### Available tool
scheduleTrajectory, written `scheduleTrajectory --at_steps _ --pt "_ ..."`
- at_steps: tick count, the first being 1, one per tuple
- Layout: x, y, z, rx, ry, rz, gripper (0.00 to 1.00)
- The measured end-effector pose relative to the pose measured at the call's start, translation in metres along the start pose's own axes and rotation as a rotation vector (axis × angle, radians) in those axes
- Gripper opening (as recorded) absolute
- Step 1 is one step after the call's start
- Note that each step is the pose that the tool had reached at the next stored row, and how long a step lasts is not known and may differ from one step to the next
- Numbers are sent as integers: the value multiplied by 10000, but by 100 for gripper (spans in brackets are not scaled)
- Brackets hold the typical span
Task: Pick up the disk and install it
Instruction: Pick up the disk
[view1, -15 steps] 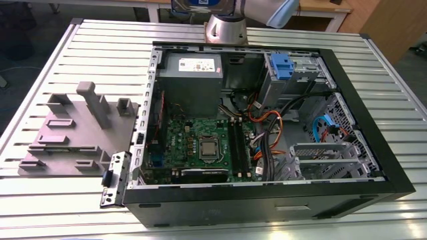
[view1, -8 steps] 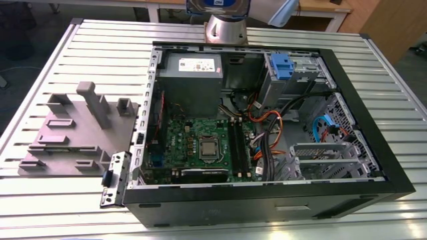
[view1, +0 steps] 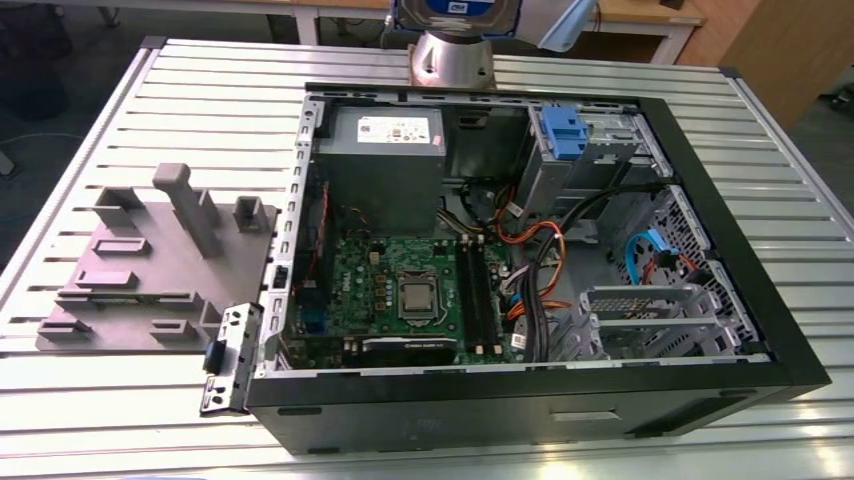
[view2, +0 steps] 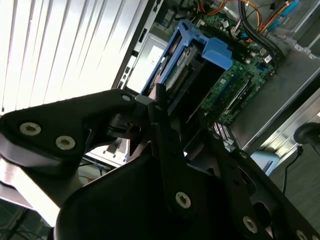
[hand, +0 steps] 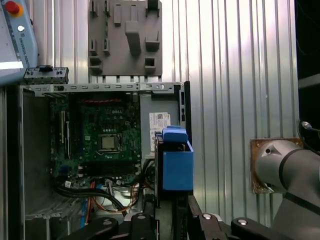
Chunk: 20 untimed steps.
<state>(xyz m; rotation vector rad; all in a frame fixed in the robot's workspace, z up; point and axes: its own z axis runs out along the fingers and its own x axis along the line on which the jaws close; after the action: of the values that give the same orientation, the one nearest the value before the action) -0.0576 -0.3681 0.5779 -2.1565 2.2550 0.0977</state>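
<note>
Slatted metal surface (view1: 200, 100) carries everything.

Open computer case (view1: 534, 405) lies on its side in the middle of the surface, its interior facing up.

Arm base (view1: 451, 55) is mounted just past the far end of the case. It also shows in the first wrist view (hand: 280, 165).

Grey fixture plate (view1: 147, 270) with upright pegs lies on the surface at the exterior view's left, just beside the case.

Inside the case, the grey power supply (view1: 384, 165) sits at the end nearest the arm base. The green motherboard (view1: 400, 290) lies farther from the arm base. Black and orange cables (view1: 534, 235) run along the exterior view's right side of the board.

Hand (view2: 162, 107), with black fingers, is raised over the open case and clenched on one end of the disk (view2: 187, 60).

The disk is in the air, gripped and clear of the case. Its blue side rails frame the drive body. In the first wrist view the disk (hand: 177, 167) juts out from the hand (hand: 172, 205), seen against the power supply end of the case.

Blue bracket (view1: 563, 135) sits in the drive cage, next to the power supply.

Processor socket (view1: 418, 297) is at the centre of the board.
</note>
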Motion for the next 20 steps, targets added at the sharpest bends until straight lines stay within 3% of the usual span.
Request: scheduleTrajectory --at_steps 8,20 --pt "15 9 -1 -1 1 1 35" --pt "219 0 -13 -1 2 1 35"
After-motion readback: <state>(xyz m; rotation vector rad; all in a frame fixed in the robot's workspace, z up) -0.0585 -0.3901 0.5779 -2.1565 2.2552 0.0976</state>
